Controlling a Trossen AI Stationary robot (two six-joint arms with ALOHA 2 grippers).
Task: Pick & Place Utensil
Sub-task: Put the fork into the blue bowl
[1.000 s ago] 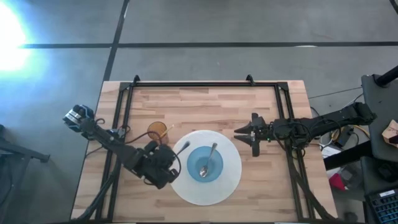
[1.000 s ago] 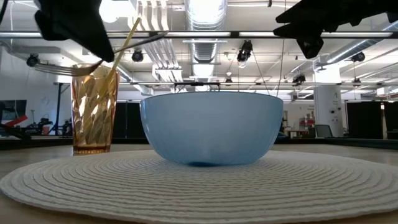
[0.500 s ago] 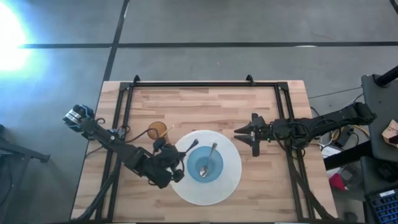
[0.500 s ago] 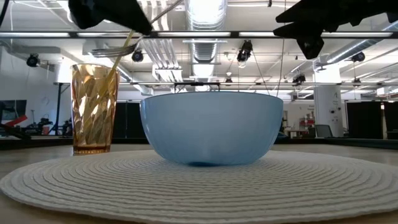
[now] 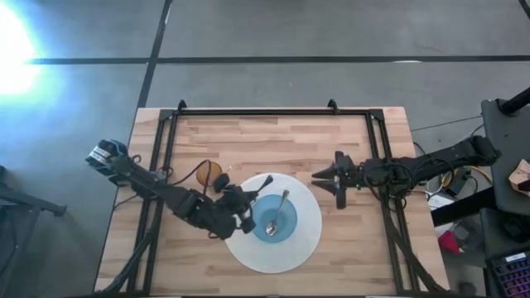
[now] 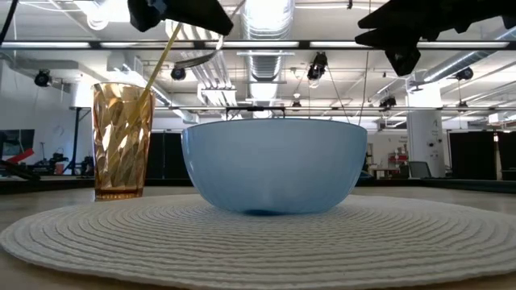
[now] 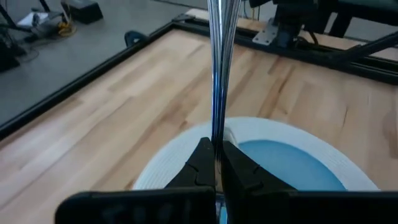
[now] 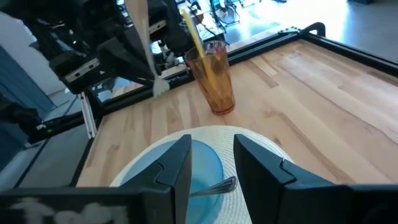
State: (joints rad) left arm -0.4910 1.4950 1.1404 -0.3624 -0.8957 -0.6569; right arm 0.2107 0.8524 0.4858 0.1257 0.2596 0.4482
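While the left gripper (image 7: 214,163) clamps its jaws on the fork (image 7: 219,68), the right gripper (image 5: 326,180) stands parted.

Def a lab/workshop w/ an industrial feel: exposed ceiling ducts (image 6: 266,60) and strip lights overhead, grey concrete floor (image 5: 273,33), butcher-block table (image 5: 273,136) in a black metal frame (image 5: 257,110), cables + equipment racks at the side.
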